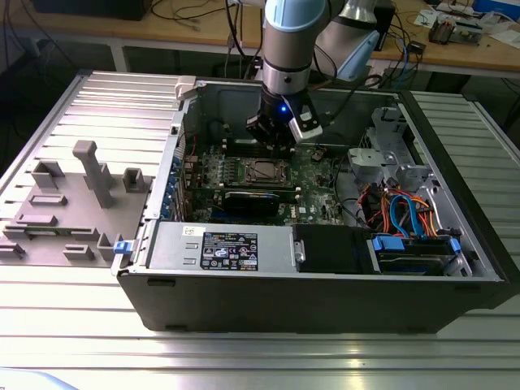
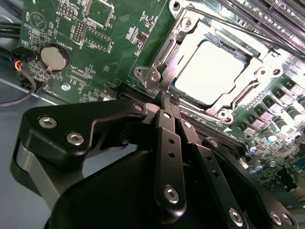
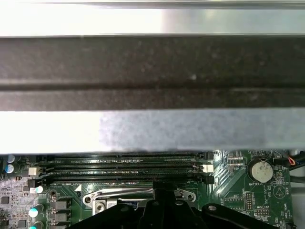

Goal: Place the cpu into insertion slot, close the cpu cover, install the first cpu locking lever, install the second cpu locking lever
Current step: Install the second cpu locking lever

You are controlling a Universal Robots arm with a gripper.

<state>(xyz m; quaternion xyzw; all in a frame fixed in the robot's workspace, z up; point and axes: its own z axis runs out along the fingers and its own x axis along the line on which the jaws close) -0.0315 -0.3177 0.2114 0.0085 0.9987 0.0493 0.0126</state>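
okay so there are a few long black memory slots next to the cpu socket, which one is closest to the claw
The memory slot bordering the cpu cover, lowest of the parallel black slots in the first wrist view. The claw sits at the cover's edge just beside it; the other slots lie farther away.

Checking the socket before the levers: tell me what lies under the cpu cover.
Through the window of the thin silvery cpu cover shows the flat silver-topped cpu. The insertion slot beneath is covered.

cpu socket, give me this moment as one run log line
cpu: seated in insertion slot | cpu cover: down over it | gripper: shut, tips at cover edge | locking levers: state unclear
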